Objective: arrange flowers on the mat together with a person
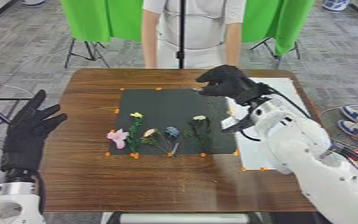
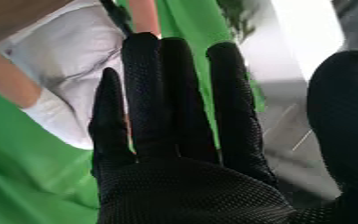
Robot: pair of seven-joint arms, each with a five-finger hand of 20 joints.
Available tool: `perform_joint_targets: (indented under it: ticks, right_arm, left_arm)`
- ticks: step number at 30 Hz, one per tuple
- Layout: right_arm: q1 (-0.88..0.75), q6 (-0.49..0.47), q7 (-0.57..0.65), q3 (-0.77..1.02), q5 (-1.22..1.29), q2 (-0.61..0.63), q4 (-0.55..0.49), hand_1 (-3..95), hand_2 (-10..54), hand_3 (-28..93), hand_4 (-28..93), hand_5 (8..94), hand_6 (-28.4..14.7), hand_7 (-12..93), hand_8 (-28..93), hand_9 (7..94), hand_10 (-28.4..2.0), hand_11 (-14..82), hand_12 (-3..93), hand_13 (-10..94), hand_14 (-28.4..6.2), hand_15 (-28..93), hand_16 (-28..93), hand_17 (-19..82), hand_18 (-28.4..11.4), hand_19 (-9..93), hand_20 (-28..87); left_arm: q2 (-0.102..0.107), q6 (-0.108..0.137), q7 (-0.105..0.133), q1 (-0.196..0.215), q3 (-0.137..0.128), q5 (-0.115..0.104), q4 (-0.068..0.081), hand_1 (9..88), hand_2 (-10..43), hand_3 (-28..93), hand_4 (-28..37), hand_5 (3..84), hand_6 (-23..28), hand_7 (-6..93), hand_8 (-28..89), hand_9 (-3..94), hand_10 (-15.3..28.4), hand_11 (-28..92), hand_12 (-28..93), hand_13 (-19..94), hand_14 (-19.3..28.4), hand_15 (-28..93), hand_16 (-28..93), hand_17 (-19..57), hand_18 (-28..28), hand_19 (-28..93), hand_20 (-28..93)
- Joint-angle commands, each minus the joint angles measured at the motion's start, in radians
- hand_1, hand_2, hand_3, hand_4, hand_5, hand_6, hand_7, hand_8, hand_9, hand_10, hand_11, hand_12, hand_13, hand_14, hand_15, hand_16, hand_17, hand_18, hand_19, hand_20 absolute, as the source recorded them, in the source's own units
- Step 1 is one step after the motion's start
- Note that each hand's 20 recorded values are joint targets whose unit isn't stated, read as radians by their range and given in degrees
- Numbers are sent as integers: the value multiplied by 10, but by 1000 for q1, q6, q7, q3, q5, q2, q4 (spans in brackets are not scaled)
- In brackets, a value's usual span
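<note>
Five flowers: laid on the dark mat [image 1: 162,102], blooms towards its middle and left side, stems running towards its near edge.
Pink flower [image 1: 118,137]: at the mat's left edge, near its near left corner.
Yellow flower [image 1: 136,115]: left part of the mat, farther from the near edge than the pink one.
Peach flower [image 1: 149,133]: between the pink and the blue ones on the mat.
Blue flower [image 1: 172,131]: about midway across the mat, stem reaching towards the near edge.
Pale flower [image 1: 199,118]: right part of the mat, dark leaves round its stem.
Right hand [image 1: 231,84]: above the mat's far right corner, hiding that corner in the head view; fingers [image 2: 144,95] curved, slightly apart, thumb well apart.
Left hand [image 1: 29,132]: well to the left of the mat, beyond the table edge; fingers extended, thumb spread away.
Right arm [image 1: 291,132]: comes in from the mat's near right, blocking part of the white sheet.
White sheet [image 1: 257,159]: just right of the mat.
Orange markers [image 1: 135,155]: dotted round the mat's border.
Wooden table [image 1: 140,185]: under the mat.
Black pole [image 1: 181,35]: upright, beyond the mat's far side.
Green cloths [image 1: 286,20]: farther beyond the mat, either side of the pole.
</note>
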Motion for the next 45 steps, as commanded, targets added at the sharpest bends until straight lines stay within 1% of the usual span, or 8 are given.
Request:
perform_joint_targets:
  ticks: [1, 9, 12, 17, 24, 32, 37, 45]
  right_arm:
    - [-289, -37, 20, 345, 760, -77, -22, 181, 0, 800, -247, 482, -1, 136, -116, 465, -169, 186, 158, 348, -199, 506, 96, 43, -183, 478, 228]
    - [-503, 8, -74, 488, 970, -210, -59, 152, 37, 791, -249, 405, 7, 112, -106, 407, -154, 114, 147, 274, -207, 422, 96, 6, -189, 440, 208]
    - [-541, 50, -215, 463, 1054, -194, -25, 151, 46, 799, -253, 396, 14, 114, -104, 399, -148, 113, 151, 266, -198, 395, 108, -8, -193, 416, 202]
    - [-562, 50, -228, 471, 1026, -207, -6, 160, 49, 821, -266, 402, 26, 136, -118, 411, -141, 122, 152, 283, -192, 400, 134, 4, -183, 402, 209]
    - [-604, 58, -251, 521, 1022, -250, -14, 155, 48, 825, -272, 397, 30, 136, -118, 408, -139, 120, 151, 279, -191, 397, 137, 2, -182, 398, 217]
    - [-629, 54, -234, 551, 1000, -263, -24, 152, 47, 825, -271, 394, 32, 136, -118, 406, -140, 118, 152, 278, -191, 395, 141, -1, -185, 401, 224]
    - [-628, 48, -236, 541, 990, -256, -22, 154, 46, 823, -271, 395, 32, 136, -118, 407, -141, 118, 152, 278, -192, 395, 141, 1, -184, 402, 226]
    - [-625, 41, -240, 533, 981, -257, -18, 155, 45, 823, -270, 394, 34, 136, -118, 407, -138, 118, 153, 279, -192, 396, 142, 0, -184, 402, 227]
  left_arm:
    - [11, 20, 20, 27, 1, -17, 1, 214, 41, 790, -283, 326, 39, 82, -79, 345, 174, 236, 102, 247, 250, 530, -96, -80, 212, 452, 170]
    - [10, 12, 7, 12, 24, -11, 6, 213, 40, 792, -283, 327, 38, 83, -79, 344, 174, 235, 102, 225, 237, 508, -95, -82, 211, 446, 167]
    - [24, 27, 30, 3, 54, -26, 12, 213, 39, 794, -283, 328, 39, 82, -79, 344, 174, 235, 102, 220, 234, 501, -91, -83, 210, 445, 167]
    - [23, 9, 32, 8, 67, -19, 18, 214, 39, 795, -283, 328, 39, 83, -79, 341, 174, 234, 103, 219, 232, 497, -84, -83, 210, 445, 167]
    - [23, 14, 45, 12, 59, -21, 18, 214, 39, 795, -283, 329, 39, 83, -79, 339, 173, 233, 104, 222, 235, 503, -83, -83, 211, 446, 168]
    - [1, -7, -7, -24, 53, -7, 21, 214, 39, 795, -283, 329, 39, 81, -78, 342, 173, 234, 104, 228, 238, 505, -84, -82, 212, 449, 170]
    - [32, 13, 15, -20, 67, -28, 20, 215, 40, 794, -283, 329, 39, 80, -79, 343, 173, 236, 104, 229, 239, 507, -84, -82, 213, 452, 171]
    - [31, 18, 24, -23, 76, -39, 23, 216, 40, 794, -283, 328, 38, 82, -79, 342, 174, 236, 103, 231, 236, 500, -86, -81, 213, 451, 170]
